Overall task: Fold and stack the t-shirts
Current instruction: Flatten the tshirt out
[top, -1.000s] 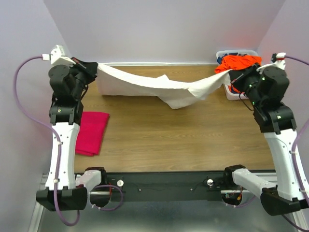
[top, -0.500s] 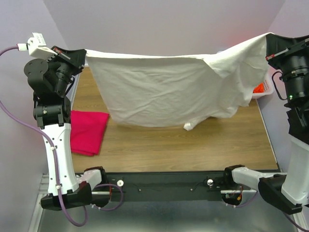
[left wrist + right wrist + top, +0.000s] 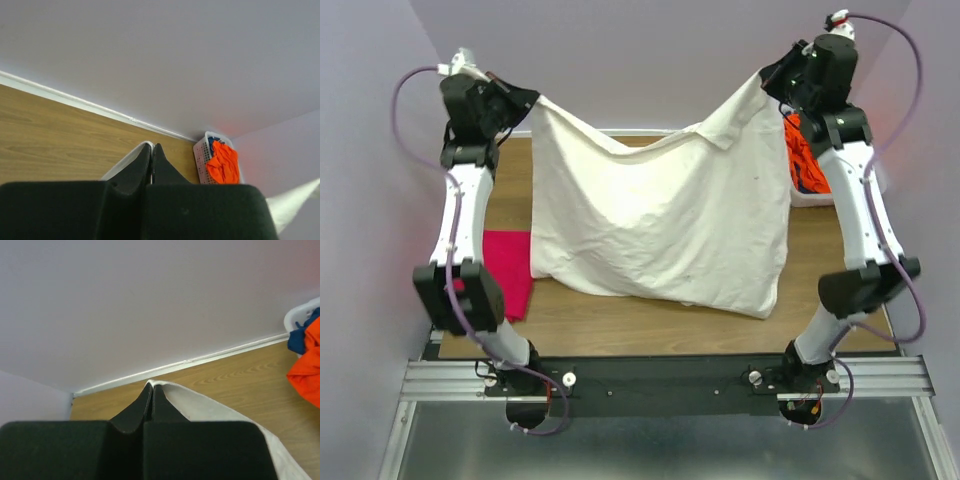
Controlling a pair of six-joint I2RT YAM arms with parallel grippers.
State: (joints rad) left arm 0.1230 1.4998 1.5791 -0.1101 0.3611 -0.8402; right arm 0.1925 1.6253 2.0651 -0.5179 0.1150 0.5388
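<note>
The cream-white t-shirt (image 3: 660, 220) hangs spread in the air between both raised arms, its lower edge near the table. My left gripper (image 3: 532, 98) is shut on its upper left corner, a strip of white cloth (image 3: 125, 161) showing beside the closed fingers. My right gripper (image 3: 767, 76) is shut on its upper right corner, cloth (image 3: 210, 405) trailing from the fingers. The magenta-pink t-shirt (image 3: 507, 270) lies folded on the table at the left. The bright orange t-shirt (image 3: 804, 155) sits in the basket, also seen in the left wrist view (image 3: 223, 162).
A white lattice basket (image 3: 812, 192) stands at the table's back right, holding the orange shirt and some blue cloth (image 3: 299, 337). The wooden table (image 3: 650, 325) shows below the hanging shirt. Lilac walls enclose the back and sides.
Both arms swung inward, bringing the cream-white shirt from a low stretched sag to hanging full-length between them. Both grippers stayed shut on its corners.
</note>
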